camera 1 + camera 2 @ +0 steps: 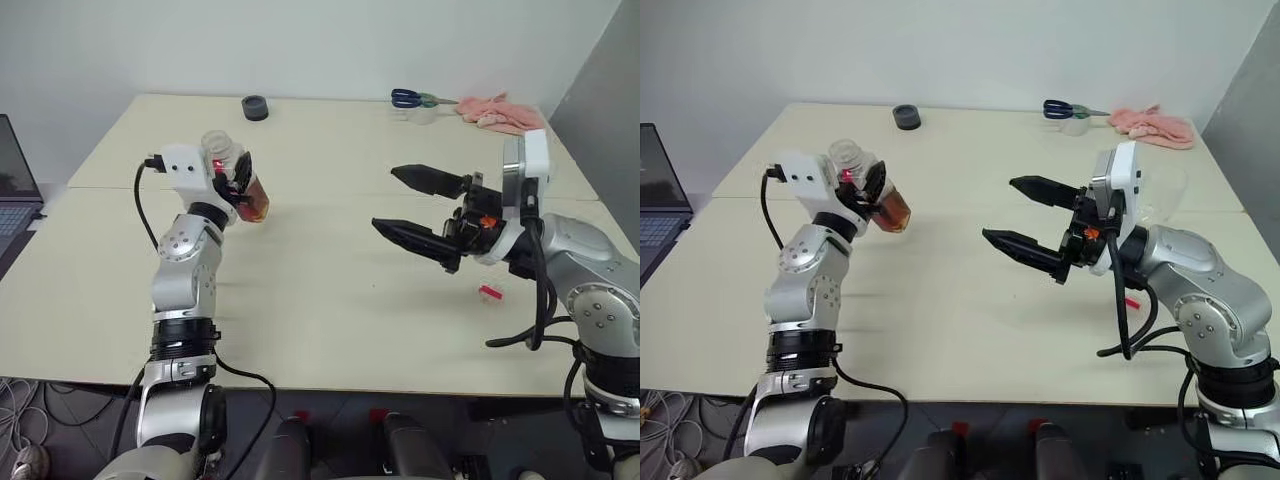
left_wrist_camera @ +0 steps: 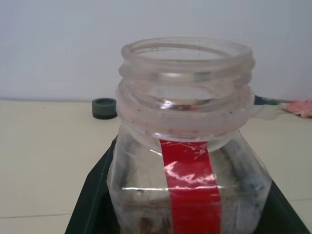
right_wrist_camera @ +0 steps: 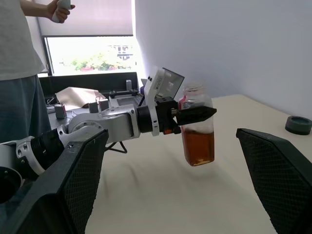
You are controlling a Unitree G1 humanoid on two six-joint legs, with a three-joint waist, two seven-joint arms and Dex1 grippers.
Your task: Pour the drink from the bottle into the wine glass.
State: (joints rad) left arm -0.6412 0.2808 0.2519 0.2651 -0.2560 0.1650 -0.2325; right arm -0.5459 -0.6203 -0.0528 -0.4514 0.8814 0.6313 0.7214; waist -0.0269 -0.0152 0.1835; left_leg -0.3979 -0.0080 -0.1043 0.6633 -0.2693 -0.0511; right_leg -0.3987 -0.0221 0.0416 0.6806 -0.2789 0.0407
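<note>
Left end effector (image 1: 238, 182) clamps the uncapped bottle (image 1: 243, 180) upright above the surface (image 1: 330, 320), keeping the drink (image 3: 198, 145) in; right end effector (image 1: 415, 207) gapes empty

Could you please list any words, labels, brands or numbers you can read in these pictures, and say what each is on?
None can be read.
Bottle, held in the left hand: its label strip is plain red, with no print showing.
Red cap on the table: too small to tell whether it bears any mark.
</note>
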